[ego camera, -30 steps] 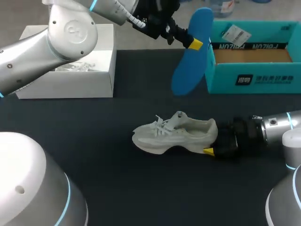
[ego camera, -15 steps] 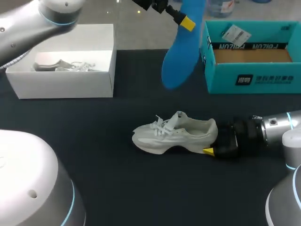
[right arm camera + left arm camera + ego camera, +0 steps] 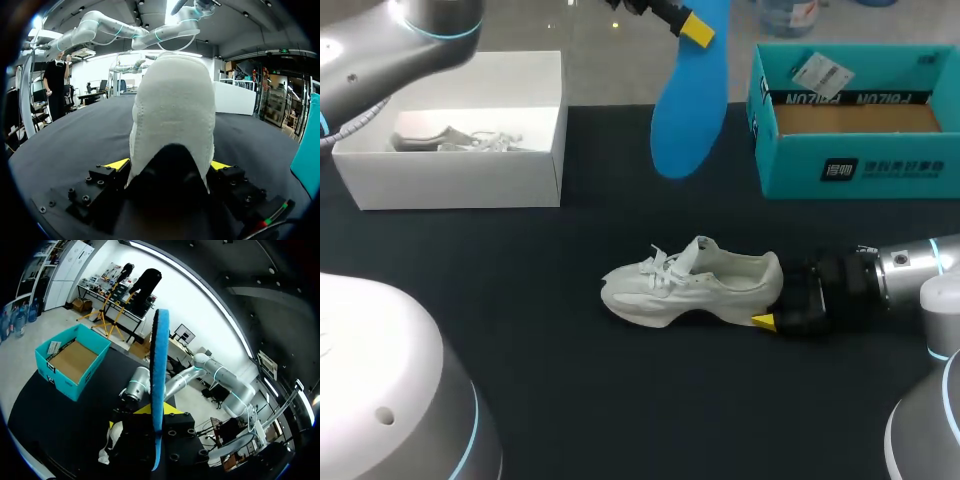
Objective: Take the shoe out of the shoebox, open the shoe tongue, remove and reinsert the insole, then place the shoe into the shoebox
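left jaws: closed on insole (image 3: 690, 100) near its middle, one yellow tip against the blue face; raised high over the far side of the bench (image 3: 570, 380)
insole: blue, hanging near upright, free end down and clear of the bench; between white box and shoebox in head view; edge-on between the yellow tips in left wrist view
right jaws: clamped on the shoe (image 3: 690, 285) at the heel, a yellow tip on each side; low on the bench, coming in from the right
shoe: white, standing on its sole mid-bench, toe to the left, heel to the right, laces loose; below and nearer than the hanging insole, not touching it
shoebox (image 3: 850, 150): teal, open, far right of bench, brown floor showing, tag in back corner; well apart from shoe
white box (image 3: 460, 185): open, far left of bench, second pale shoe (image 3: 450, 138) inside
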You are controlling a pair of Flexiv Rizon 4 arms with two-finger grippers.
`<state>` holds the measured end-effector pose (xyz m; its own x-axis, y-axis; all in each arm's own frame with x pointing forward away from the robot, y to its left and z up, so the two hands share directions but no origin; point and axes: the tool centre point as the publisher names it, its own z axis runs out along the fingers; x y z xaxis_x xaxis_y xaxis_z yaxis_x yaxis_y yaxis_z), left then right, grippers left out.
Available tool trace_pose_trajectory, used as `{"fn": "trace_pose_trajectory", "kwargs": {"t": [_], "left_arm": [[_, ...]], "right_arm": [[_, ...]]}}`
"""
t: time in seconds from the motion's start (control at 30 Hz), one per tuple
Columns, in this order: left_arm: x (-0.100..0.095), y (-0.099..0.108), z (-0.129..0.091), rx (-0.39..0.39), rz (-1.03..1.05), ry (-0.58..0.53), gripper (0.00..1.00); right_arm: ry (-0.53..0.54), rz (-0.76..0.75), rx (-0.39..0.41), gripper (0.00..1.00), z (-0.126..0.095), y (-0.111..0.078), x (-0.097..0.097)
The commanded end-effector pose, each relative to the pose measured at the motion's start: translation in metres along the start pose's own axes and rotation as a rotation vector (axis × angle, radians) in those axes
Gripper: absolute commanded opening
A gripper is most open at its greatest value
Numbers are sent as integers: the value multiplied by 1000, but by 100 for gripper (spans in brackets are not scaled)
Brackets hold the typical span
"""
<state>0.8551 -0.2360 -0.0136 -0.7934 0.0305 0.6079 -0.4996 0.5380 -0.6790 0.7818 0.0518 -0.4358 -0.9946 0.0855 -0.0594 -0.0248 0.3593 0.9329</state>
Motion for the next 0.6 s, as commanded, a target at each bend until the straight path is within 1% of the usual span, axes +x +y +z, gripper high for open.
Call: {"fn": "trace_pose_trajectory", "kwargs": {"t": [0.03, 0.1, 0.17, 0.23, 0.27, 0.3, 0.43, 0.5, 0.6], "left_arm": [[-7, -1, -5, 2, -2, 12, 0], [-6, -1, -6, 3, -1, 0, 0], [-6, 2, -7, -12, -6, 18, 0], [-5, 3, -7, -7, -3, 12, 0], [-5, 3, -7, -7, -3, 12, 0], [-5, 3, -7, -7, -3, 12, 0], [-5, 3, -7, -7, -3, 12, 0], [-5, 3, -7, -7, -3, 12, 0], [-5, 3, -7, -7, -3, 12, 0]], "right_arm": [[0, 0, 4, 0, 6, -6, 1], [0, 0, 4, 0, 6, -6, 1], [0, 0, 4, 0, 6, -6, 1], [0, 0, 4, 0, 6, -6, 1], [0, 0, 4, 38, 6, -6, 1], [0, 0, 4, 100, 6, -6, 1], [0, 0, 4, 100, 6, -6, 1], [-23, -13, -2, 100, -3, -2, 1], [-36, -20, 11, 100, -17, 4, 3]]}}
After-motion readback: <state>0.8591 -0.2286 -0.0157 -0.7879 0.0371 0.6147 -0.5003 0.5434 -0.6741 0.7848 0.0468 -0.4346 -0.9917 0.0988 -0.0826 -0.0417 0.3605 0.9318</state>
